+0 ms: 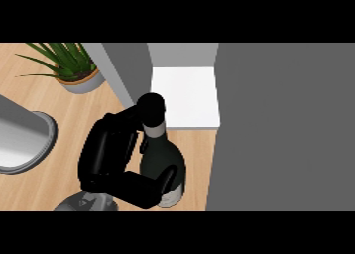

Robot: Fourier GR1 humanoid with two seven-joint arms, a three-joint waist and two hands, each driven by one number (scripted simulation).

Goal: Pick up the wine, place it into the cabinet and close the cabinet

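At nine o'clock sits a grey metal pot (19, 144). At centre, my black hand (111, 158) (which arm, I cannot tell) curls around the dark glass wine bottle (163, 163), before the open white cabinet (184, 96). Heavy, slippery, breakable; I'd grip its body.

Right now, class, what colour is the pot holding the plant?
Light grey; the pot shows in the head view, upper left.

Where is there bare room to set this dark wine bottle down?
The white cabinet floor ahead of the dark wine bottle is bare. Bare wooden counter lies between the grey round container and the left hand. The potted plant crowds the far left.
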